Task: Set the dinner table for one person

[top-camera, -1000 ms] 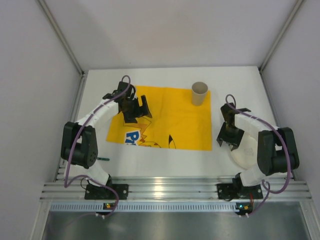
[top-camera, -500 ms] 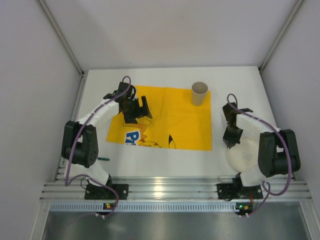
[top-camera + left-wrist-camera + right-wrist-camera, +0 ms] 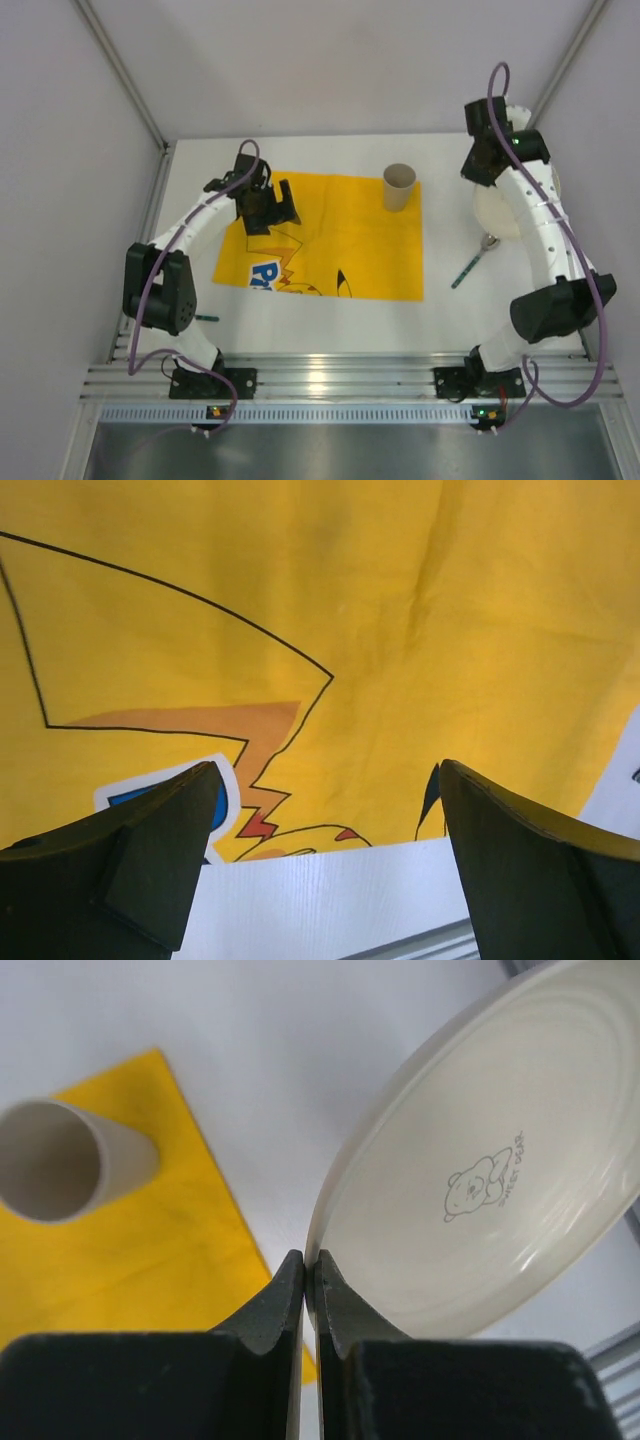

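The dinner table [image 3: 330, 325] is the white tabletop, with a yellow printed mat [image 3: 340, 240] at its middle. My right gripper [image 3: 480, 175] is raised at the far right and shut on the rim of a cream plate [image 3: 500, 212], which hangs tilted on edge. The right wrist view shows the fingers [image 3: 280, 1295] pinching the plate [image 3: 500, 1180] at its rim, with a small bear print on its face. My left gripper [image 3: 270, 208] hovers open over the mat's far left corner. In its own view the gripper [image 3: 328, 772] holds nothing above the mat [image 3: 350, 610].
A beige cup [image 3: 399, 186] stands on the mat's far right corner and also shows as the cup [image 3: 60, 1160] in the right wrist view. A green-handled spoon [image 3: 472, 262] lies right of the mat. A small green item [image 3: 206, 317] lies near the left arm's base.
My right gripper shut on the plate's rim and carried it up from the near right to the far right, uncovering the spoon. The left gripper shifted slightly toward the far side.
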